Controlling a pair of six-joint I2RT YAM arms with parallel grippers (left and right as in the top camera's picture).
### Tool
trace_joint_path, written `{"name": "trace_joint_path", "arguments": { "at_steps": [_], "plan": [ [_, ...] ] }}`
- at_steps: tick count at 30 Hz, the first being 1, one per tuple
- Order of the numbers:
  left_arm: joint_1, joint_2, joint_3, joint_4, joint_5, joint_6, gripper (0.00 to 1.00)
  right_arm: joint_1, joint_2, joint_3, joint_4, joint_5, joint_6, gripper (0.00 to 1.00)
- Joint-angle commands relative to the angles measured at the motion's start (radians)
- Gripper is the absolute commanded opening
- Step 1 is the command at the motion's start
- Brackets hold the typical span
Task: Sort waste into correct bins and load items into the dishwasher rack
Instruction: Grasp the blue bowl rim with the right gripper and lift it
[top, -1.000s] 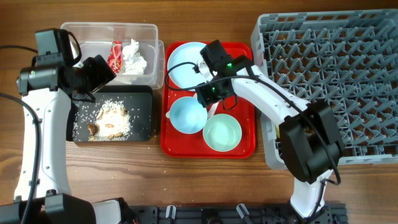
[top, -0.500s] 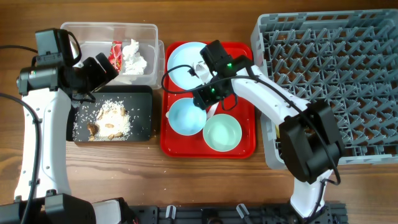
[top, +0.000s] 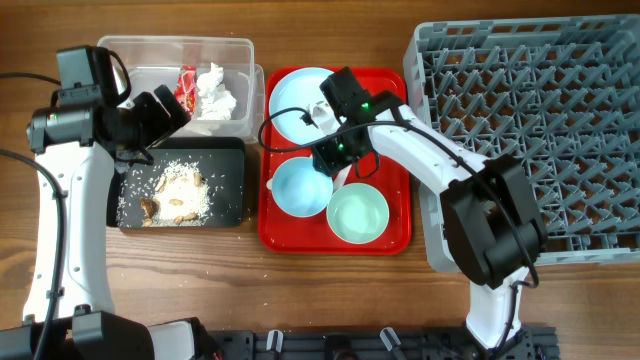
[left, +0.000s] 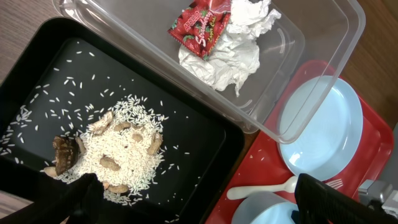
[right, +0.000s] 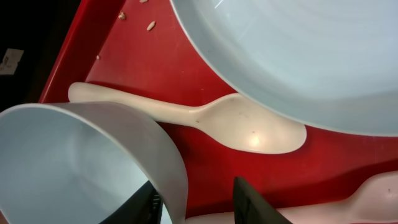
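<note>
My right gripper (top: 335, 160) (right: 202, 205) is open and straddles the rim of the light-blue bowl (top: 295, 190) (right: 74, 162), one finger inside and one outside. The bowl sits on the red tray beside the pale mint bowl (top: 357, 215). The white spoon (right: 249, 127) (left: 261, 190) lies between the bowl and the light-blue plate (top: 295, 95) (right: 298, 56). My left gripper (top: 165, 115) (left: 205, 202) is open and empty above the black tray (top: 228, 165) of food scraps (top: 178, 193) (left: 118, 155). The red wrapper (top: 186, 88) (left: 202, 25) and white tissue (top: 214, 92) (left: 230, 53) lie in the clear tub (top: 175, 45). The yellow cup is out of view.
The grey dishwasher rack (top: 530, 120) fills the right side, next to the flat red serving tray (top: 395, 240). A pale piece that may be the fork (right: 373, 199) lies on the tray near my right finger. Bare wooden table lies in front of the trays.
My right gripper has shifted slightly left at the light-blue bowl's rim. The left arm has not moved.
</note>
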Motion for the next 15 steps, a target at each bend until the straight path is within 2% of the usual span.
{"name": "trace_joint_path", "arguments": {
  "at_steps": [1,6,8,15],
  "plan": [
    [0.005,-0.005,0.014,0.0,0.012,0.005,1.0,0.003,0.024,-0.008,0.008,-0.025,-0.024,0.31],
    [0.005,-0.005,0.014,0.0,0.012,0.005,1.0,0.002,0.024,-0.008,0.01,-0.025,-0.022,0.16],
    [0.005,-0.005,0.014,0.0,0.012,0.005,1.0,0.002,0.024,-0.008,0.01,-0.024,-0.021,0.05],
    [0.005,-0.005,0.014,0.0,0.012,0.005,1.0,-0.001,0.003,-0.005,0.008,-0.027,0.028,0.04]
  ]
}}
